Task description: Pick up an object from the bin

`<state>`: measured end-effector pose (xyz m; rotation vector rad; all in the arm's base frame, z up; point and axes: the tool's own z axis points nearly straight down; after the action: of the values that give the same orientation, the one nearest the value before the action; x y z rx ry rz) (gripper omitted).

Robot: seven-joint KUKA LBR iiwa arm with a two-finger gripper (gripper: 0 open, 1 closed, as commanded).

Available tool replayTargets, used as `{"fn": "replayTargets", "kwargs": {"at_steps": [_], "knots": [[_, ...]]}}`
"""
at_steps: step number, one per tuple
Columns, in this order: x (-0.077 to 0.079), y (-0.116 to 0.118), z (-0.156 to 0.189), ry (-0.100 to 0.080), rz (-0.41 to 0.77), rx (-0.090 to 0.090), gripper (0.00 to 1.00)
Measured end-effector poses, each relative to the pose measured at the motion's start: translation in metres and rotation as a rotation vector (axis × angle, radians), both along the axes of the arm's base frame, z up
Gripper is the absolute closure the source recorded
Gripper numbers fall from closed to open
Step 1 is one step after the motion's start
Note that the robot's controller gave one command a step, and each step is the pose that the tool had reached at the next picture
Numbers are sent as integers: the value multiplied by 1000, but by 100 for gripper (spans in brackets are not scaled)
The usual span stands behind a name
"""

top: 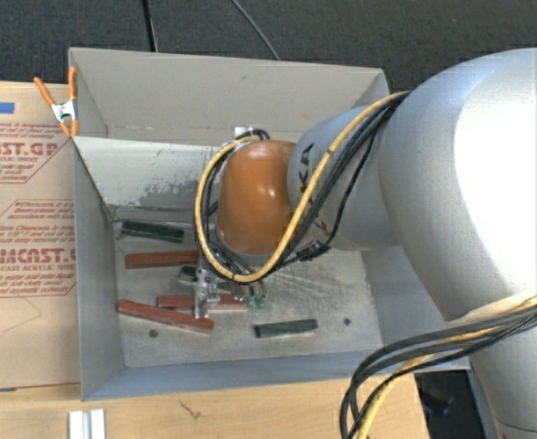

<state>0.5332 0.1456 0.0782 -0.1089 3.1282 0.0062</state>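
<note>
Target looks like the short red-brown bar point(175, 301), flat on the floor near-left of centre. Gripper point(204, 300) is low, right on top of its right half. Can't tell if it's open or closed, or has hold of anything (wrist cover and cables block the view). A longer red-brown bar point(155, 313) lies just beside it on the near side, possibly touching. A third red-brown bar point(161, 260) is a bit farther back. One dark green bar is close behind the short bar, partly hidden; the other two are well apart. Bin point(99, 337) walls aren't a concern. My call: straddle the short bar across its width, keep off the neighbour, close fully, then lift straight up.
</note>
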Motion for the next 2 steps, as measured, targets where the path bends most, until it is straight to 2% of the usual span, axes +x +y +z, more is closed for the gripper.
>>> {"fn": "replayTargets", "kwargs": {"at_steps": [1,2], "knots": [[-11,-4,32,18,48,-6,100],[-9,-4,46,16,59,-6,100]]}}
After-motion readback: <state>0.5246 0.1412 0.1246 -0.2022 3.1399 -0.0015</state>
